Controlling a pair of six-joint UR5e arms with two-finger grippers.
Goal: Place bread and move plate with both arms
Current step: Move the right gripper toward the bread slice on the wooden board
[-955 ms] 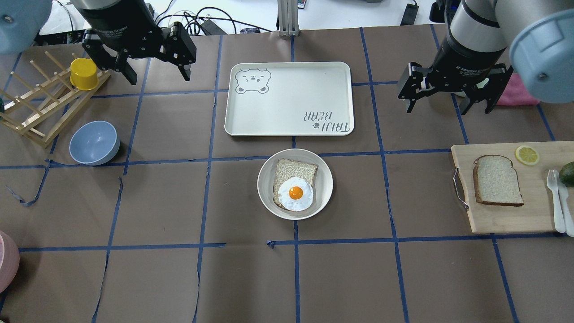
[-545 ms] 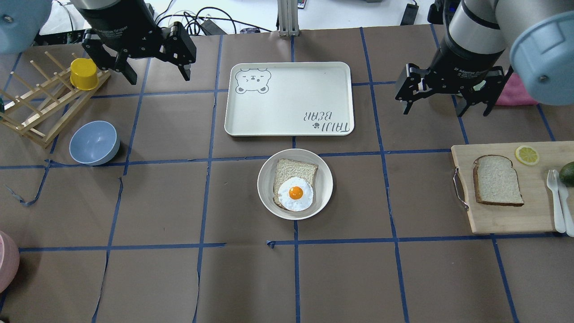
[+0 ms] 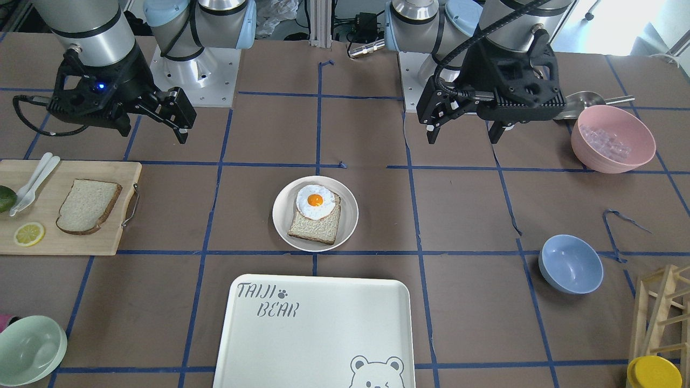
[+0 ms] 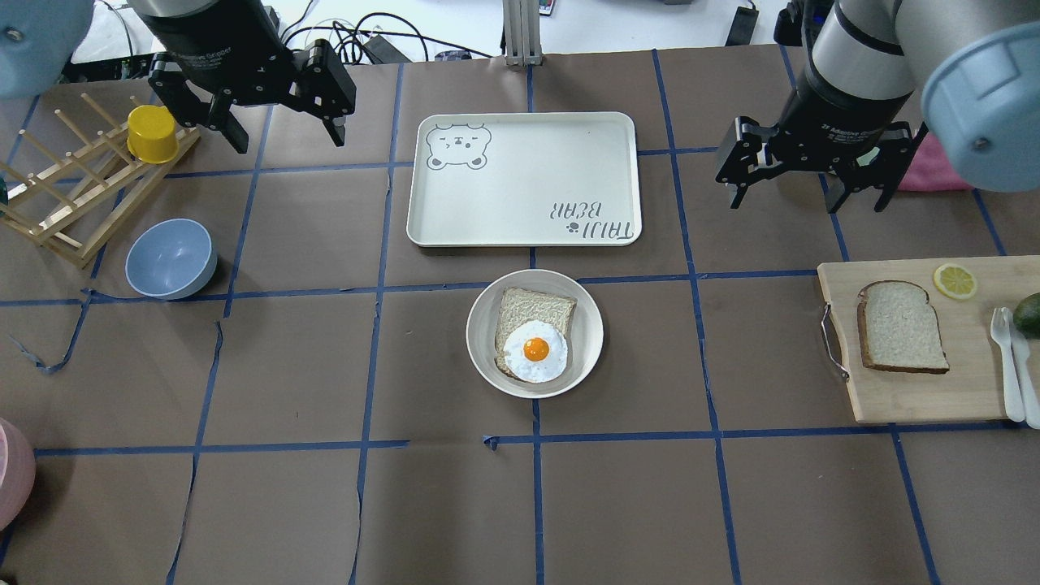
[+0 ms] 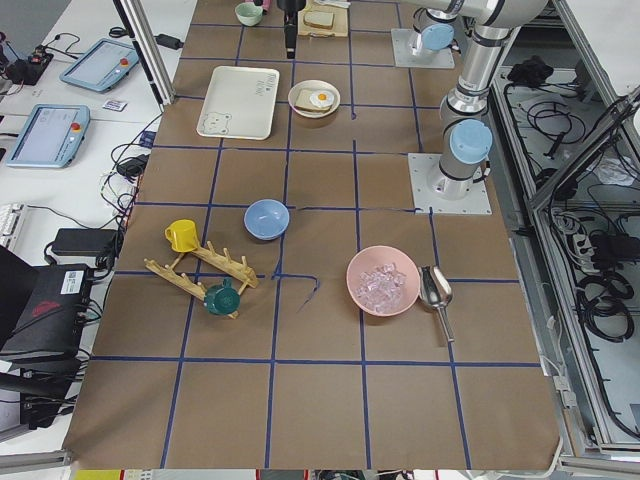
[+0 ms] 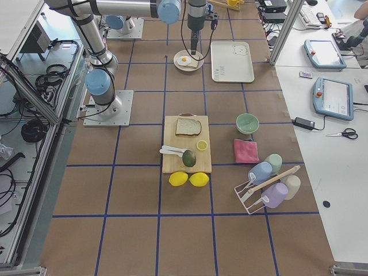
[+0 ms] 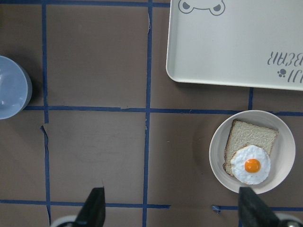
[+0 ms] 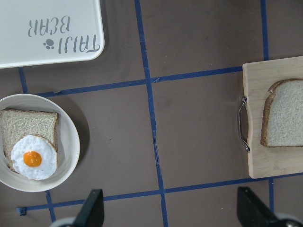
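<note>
The large pale slice of bread with a dark brown crust (image 4: 902, 327) lies flat on the wooden cutting board (image 4: 910, 398) at the right end of the brown surface (image 4: 309, 366). It is well apart from the small round off-white plate (image 4: 481, 325) at the centre. Its long axis runs away from the robot, slightly skewed, with the rounded top pointing to the far side.

We see the left claw (image 4: 288, 140) and right claw (image 4: 800, 199) with fingers spread apart, holding nothing.

In the right wrist view the frame edge cuts off the bread's right part, and only the fingertips (image 8: 94, 208) show.
</note>
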